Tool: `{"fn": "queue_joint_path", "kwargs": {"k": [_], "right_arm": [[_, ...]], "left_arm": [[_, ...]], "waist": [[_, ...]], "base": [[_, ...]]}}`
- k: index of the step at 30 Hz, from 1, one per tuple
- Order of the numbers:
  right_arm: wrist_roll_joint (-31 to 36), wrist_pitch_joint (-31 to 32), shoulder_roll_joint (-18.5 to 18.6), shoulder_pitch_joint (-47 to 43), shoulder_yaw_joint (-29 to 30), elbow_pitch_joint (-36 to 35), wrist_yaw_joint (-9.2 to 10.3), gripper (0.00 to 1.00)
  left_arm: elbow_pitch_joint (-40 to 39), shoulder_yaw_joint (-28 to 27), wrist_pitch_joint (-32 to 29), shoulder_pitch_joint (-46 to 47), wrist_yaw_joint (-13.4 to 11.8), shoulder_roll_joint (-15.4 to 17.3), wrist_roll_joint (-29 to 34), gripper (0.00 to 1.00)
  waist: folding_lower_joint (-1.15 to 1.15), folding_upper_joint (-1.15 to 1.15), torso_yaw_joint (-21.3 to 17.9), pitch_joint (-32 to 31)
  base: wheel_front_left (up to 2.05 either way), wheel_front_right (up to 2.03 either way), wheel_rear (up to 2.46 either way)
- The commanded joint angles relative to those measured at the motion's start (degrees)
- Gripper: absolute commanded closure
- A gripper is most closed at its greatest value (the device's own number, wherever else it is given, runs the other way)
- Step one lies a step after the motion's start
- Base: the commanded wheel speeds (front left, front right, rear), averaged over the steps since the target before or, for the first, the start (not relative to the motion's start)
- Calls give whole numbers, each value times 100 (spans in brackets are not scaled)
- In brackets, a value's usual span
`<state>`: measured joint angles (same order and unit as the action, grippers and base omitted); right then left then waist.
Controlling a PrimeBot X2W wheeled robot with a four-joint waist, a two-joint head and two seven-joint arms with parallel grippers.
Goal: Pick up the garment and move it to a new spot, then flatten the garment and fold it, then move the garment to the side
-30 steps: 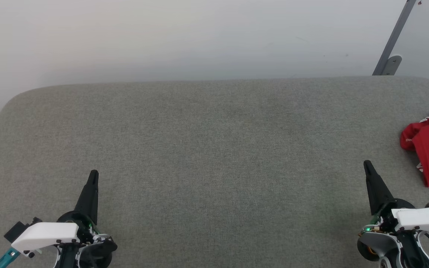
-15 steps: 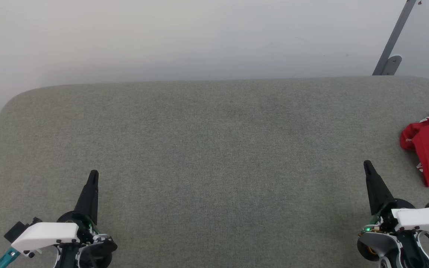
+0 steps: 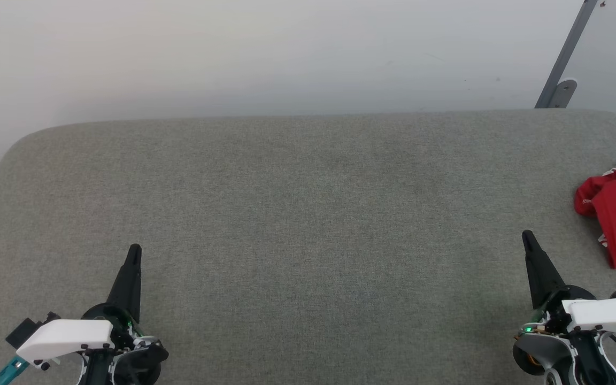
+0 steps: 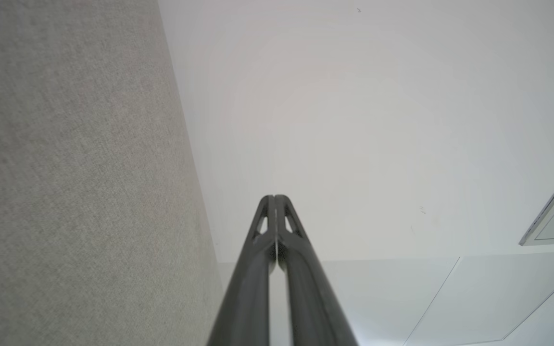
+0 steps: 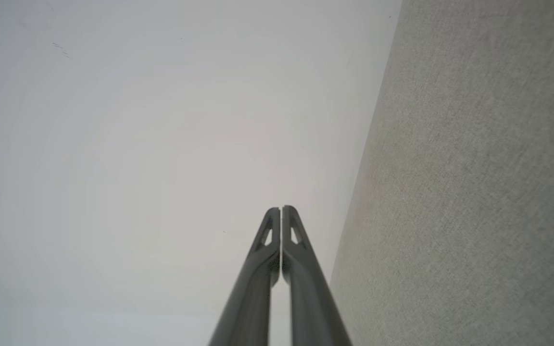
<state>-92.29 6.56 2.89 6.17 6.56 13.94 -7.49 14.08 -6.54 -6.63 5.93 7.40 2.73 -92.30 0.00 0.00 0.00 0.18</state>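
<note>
Garment point(image 3: 615, 211) is lying bunched up in a red heap way over at the right edge of the desk point(image 3: 308, 214). Part of it is running out of the head view, so I'm not seeing the whole thing. A bit of white striping is peeking out at the top and at the lower left of the heap. Nothing is touching it.

Both hands are sitting low over the near side of the desk, with their fingers pointing away from the robot toward the wall point(image 3: 286, 53). The left hand point(image 3: 135, 250) is sitting at the lower left, well apart from the garment. The right hand point(image 3: 526, 235) is sitting at the lower right, near the garment but not touching it, with bare grey fabric showing between its tip and the red cloth.

Both hands are squeezed fully together and gripping nothing. In the left wrist view the fingers point(image 4: 253, 278) are pressing together at the tips, and the right wrist view is showing the same with its fingers point(image 5: 306, 288).

A grey metal strut point(image 3: 564, 59) is leaning against the wall past the far right corner of the desk.
</note>
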Motion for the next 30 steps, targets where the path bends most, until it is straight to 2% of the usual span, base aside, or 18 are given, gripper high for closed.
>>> {"fn": "queue_joint_path", "kwargs": {"k": [1,30], "right_arm": [[-21,16,-11,19,3,18,0,100],[-22,15,-11,19,2,18,0,100]], "left_arm": [[-3,-8,-8,70,16,11,-15,100],[-3,-6,-5,70,16,11,-18,100]], "waist": [[0,0,0,0],[0,0,0,0]], "base": [[0,0,0],[0,0,0]]}}
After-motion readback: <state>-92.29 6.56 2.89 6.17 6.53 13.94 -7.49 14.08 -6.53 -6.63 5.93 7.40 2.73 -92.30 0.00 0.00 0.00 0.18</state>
